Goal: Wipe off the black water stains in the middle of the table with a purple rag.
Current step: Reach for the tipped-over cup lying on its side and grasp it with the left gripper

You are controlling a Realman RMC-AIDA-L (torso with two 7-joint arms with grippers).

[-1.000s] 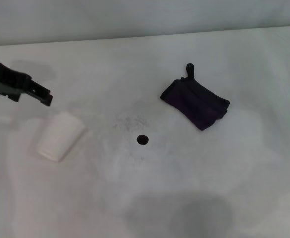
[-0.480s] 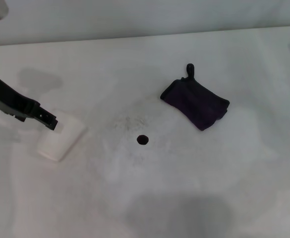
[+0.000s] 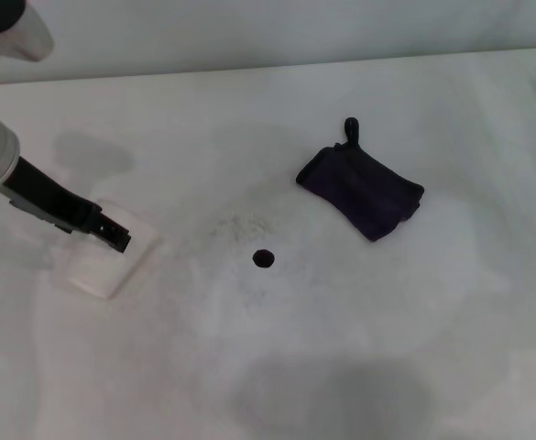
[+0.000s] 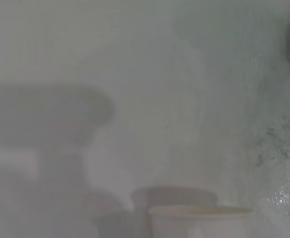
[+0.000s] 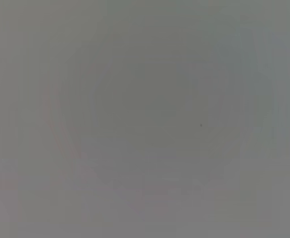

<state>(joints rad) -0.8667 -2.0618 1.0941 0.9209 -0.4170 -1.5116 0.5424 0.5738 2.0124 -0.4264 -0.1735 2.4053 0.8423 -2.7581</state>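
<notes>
The purple rag point(image 3: 364, 188) lies folded on the white table point(image 3: 359, 348), right of the middle, with its loop tab pointing to the far side. The black water stain point(image 3: 264, 258) is one small round dot near the table's middle, left of and nearer than the rag. My left gripper point(image 3: 116, 236) is at the left, low over a white paper cup, far from both rag and stain. The right gripper is out of view; the right wrist view shows only flat grey.
The white paper cup point(image 3: 103, 261) lies on its side under the left gripper's tip; its rim shows in the left wrist view point(image 4: 199, 218). A faint grey speckled smudge point(image 3: 240, 225) lies just beyond the stain and also shows in the left wrist view point(image 4: 278, 144).
My left arm has moved right and toward the near side, from beside the cup's far end to over the cup. The rag, stain and cup have not moved.
</notes>
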